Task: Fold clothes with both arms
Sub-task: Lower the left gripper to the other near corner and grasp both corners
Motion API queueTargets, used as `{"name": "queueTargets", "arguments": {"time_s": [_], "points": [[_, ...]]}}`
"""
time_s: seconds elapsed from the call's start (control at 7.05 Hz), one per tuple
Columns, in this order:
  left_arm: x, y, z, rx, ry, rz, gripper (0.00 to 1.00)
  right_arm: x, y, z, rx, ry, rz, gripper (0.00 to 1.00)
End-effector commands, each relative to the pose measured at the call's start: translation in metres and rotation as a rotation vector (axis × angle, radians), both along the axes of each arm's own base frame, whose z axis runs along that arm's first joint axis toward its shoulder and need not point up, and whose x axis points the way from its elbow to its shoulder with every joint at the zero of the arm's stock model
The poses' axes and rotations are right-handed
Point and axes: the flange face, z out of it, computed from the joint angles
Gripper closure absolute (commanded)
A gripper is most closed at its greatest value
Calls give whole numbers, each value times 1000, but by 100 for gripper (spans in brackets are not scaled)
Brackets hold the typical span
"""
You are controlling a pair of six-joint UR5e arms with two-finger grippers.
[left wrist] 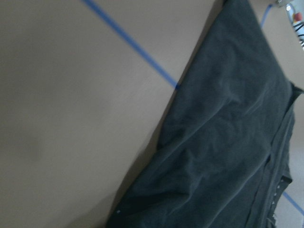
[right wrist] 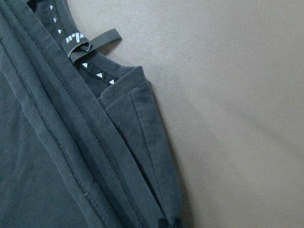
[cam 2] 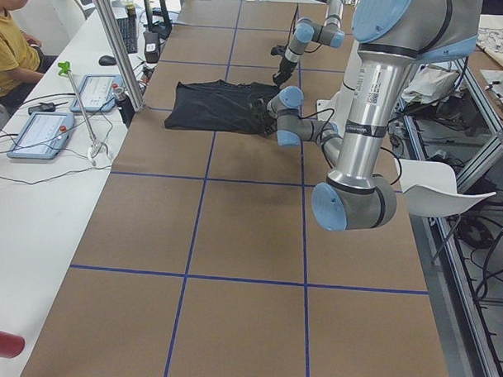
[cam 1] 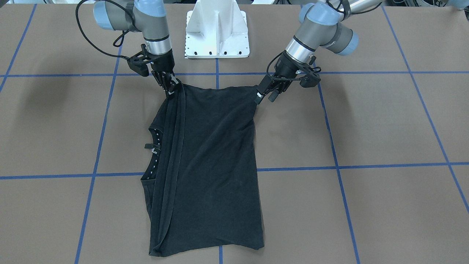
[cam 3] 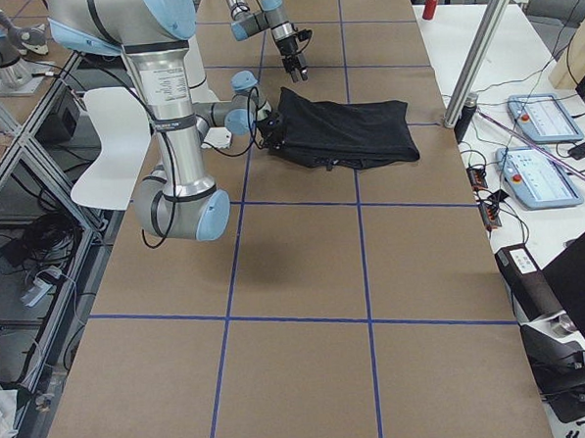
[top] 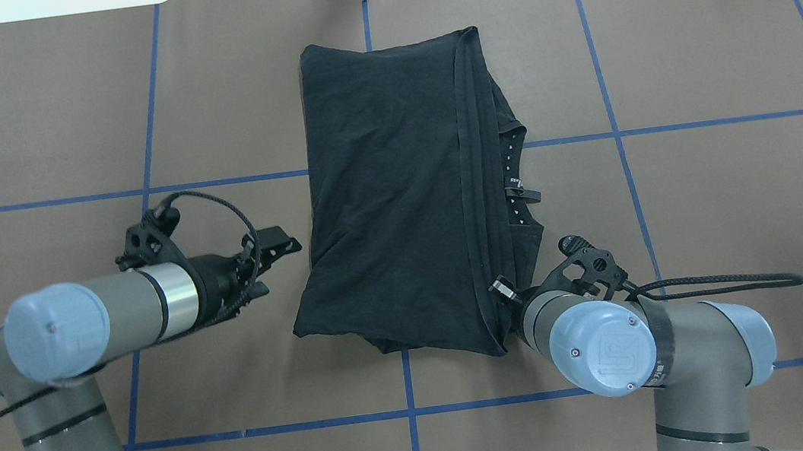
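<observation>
Black fabric: the shirt (cam 1: 216,154) lies folded into a long rectangle at the middle of the brown tabletop (cam 1: 366,128), in front of the white base (cam 1: 217,33). Its length runs away from the robot and crosses a blue tape line (cam 1: 300,168).

Stacked hems run along the side toward the right arm (top: 661,347). On that side the collar (right wrist: 71,57), with a row of small white marks and a hanging loop (right wrist: 92,42), shows beneath the top layer.

Right fingers (cam 1: 169,84) sit at the robot-side corner of the hemmed edge and appear closed on the fabric. The right wrist view shows the folds converging toward its lower edge.

Left fingers (top: 280,244) stand parted and hold nothing. They are just beside the shirt's opposite long edge, toward its robot-side corner, and the overhead view shows bare tabletop between them and the cloth. The left arm (top: 98,316) reaches in low from the robot's left.

The shirt's robot-side edge runs nearly straight between the two corners.
</observation>
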Motion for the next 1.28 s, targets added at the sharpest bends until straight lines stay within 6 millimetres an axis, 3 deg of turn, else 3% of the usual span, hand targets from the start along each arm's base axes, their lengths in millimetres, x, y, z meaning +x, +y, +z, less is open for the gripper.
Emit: {"name": "queueTargets", "arguments": {"time_s": [0.0,0.28,0.43,0.71,1.13], "points": [[13,17,4,-14,-4,30,21,0,0,0,0,-2,0,100],[20,28,4,-15,-3,57,30,0,1,-1,1,-3,-2,100],[24,33,4,-17,-4,68,43,0,0,0,0,-2,0,100],[24,37,1,-35,9,87,100,0,0,-1,1,-3,0,100],[17,45,-4,-47,25,154,100,7,1,-6,4,-15,1,100]]}}
